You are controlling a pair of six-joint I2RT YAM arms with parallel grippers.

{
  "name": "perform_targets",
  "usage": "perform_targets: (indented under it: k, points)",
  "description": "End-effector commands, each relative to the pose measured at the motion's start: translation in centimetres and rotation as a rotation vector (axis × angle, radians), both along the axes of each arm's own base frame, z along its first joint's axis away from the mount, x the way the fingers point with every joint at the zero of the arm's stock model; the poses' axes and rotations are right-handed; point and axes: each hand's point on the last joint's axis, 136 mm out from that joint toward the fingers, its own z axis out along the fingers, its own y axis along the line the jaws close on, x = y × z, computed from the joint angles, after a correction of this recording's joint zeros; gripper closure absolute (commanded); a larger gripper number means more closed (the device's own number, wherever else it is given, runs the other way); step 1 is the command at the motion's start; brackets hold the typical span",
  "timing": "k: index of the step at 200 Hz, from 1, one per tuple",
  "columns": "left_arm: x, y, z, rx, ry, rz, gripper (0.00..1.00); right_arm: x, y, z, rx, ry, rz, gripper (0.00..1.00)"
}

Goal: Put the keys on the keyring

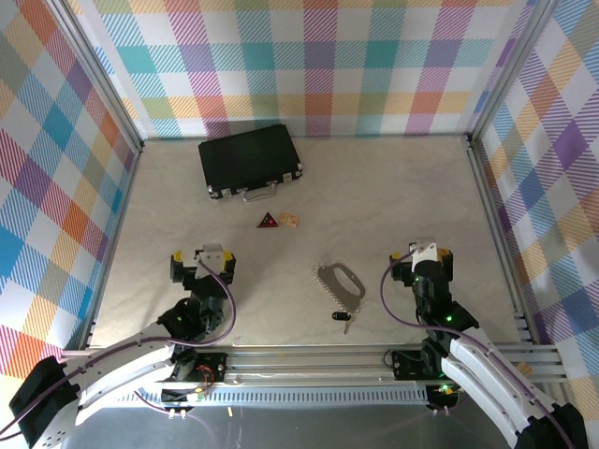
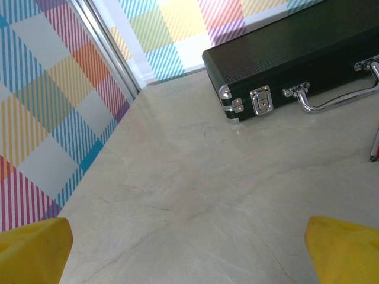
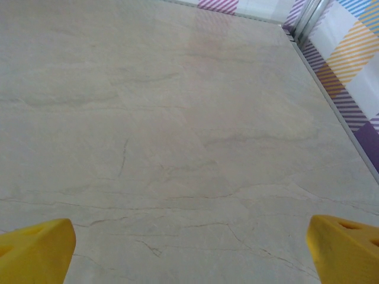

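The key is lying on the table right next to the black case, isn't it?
Not quite. The key is lying on the table, but right next to the keyring, near the front edge. The black case is far off at the back. The top external view shows it.

black case (image 1: pixel 250 161): far centre-left, shut | red triangle (image 1: pixel 269 221): beside tan chip (image 1: pixel 291 219)

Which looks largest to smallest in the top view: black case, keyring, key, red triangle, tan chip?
1. black case, by far the largest
2. keyring with its bead chain
3. key, red triangle and tan chip: all tiny, too alike to rank
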Motion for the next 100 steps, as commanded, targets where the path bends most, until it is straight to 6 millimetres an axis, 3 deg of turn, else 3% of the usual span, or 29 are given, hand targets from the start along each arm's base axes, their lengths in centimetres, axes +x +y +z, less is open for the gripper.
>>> perform_targets:
  k: [1, 100]
  points:
    - [1.1, -0.4, 0.1, -0.073, -0.016, -0.02, 0.0, 1.3, 0.2, 2.1, 0.022, -0.095, 0.014, 0.01]
    - [5.0, 2.0, -0.6, -0.159, -0.036, 0.061, 0.0, 5.5, -0.3, 1.1, 0.104, -0.044, 0.022, 0.01]
